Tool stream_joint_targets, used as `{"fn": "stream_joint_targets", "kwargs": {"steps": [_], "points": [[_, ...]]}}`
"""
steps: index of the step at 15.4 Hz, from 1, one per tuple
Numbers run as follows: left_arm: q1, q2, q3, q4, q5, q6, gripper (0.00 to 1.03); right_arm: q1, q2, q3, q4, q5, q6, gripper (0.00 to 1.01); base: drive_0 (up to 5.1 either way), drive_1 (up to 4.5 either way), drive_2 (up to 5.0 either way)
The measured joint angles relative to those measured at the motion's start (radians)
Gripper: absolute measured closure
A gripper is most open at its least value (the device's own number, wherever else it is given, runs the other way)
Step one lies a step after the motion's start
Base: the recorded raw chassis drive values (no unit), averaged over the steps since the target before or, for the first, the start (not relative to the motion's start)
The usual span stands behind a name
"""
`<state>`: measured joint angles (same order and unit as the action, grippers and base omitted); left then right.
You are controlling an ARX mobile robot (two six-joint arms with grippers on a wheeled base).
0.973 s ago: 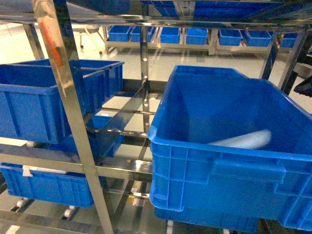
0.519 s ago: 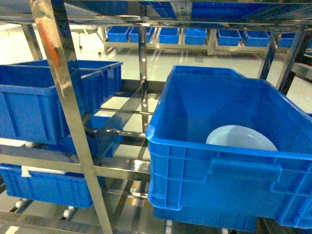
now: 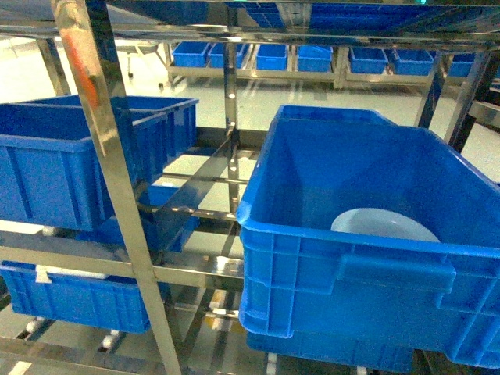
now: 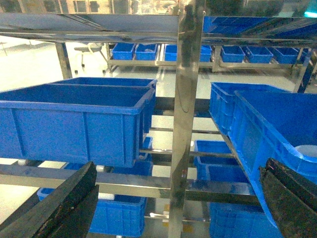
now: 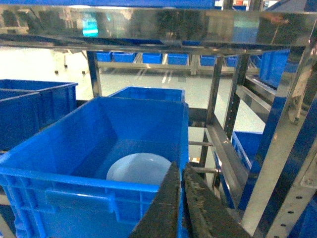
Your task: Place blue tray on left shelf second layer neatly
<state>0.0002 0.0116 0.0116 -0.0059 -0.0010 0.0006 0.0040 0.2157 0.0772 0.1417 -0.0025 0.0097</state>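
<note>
The pale blue tray lies flat on the floor of a big deep-blue crate, towards its near right side. That crate rests on a tier of the steel shelf. In the right wrist view the tray shows inside the crate. My right gripper hangs shut just outside the crate's near right corner, holding nothing. In the left wrist view my left gripper is wide open and empty, facing a steel post; a sliver of the tray shows at the right. Neither gripper appears in the head view.
Two more blue crates stand on the left side of the same tier, and others sit on the tier below. A slanted steel post crosses the near left. A top rail runs overhead. More crate racks line the back.
One second ago the tray was a tilted pale blur inside the crate; it has since dropped and now lies flat on the crate floor. The head view shifted slightly.
</note>
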Motion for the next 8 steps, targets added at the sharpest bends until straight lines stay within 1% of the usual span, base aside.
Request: {"fn": "stream_joint_targets", "kwargs": {"steps": [2, 3, 4, 6, 7, 8], "points": [[0.0, 0.0, 0.0, 0.0, 0.0, 0.0, 0.05, 0.0, -0.036, -0.022, -0.033, 0.002, -0.003, 0.99, 0.0, 0.0, 0.0], [0.0, 0.0, 0.0, 0.0, 0.0, 0.0, 0.05, 0.0, -0.143, -0.028, -0.151, 0.002, -0.003, 0.99, 0.0, 0.0, 0.0], [0.0, 0.0, 0.0, 0.0, 0.0, 0.0, 0.05, 0.0, -0.181, -0.034, -0.146, 0.002, -0.003, 0.99, 0.0, 0.0, 0.0], [0.0, 0.0, 0.0, 0.001, 0.0, 0.0, 0.05, 0.0, -0.188, -0.045, -0.142, 0.003, -0.003, 0.99, 0.0, 0.0, 0.0], [0.0, 0.0, 0.0, 0.001, -0.001, 0.0, 0.05, 0.0, -0.209, -0.064, -0.157, 0.003, -0.003, 0.99, 0.0, 0.0, 0.0], [0.0, 0.0, 0.0, 0.001, 0.0, 0.0, 0.05, 0.0, -0.21, -0.064, -0.143, 0.002, -0.004, 0.99, 0.0, 0.0, 0.0]]}}
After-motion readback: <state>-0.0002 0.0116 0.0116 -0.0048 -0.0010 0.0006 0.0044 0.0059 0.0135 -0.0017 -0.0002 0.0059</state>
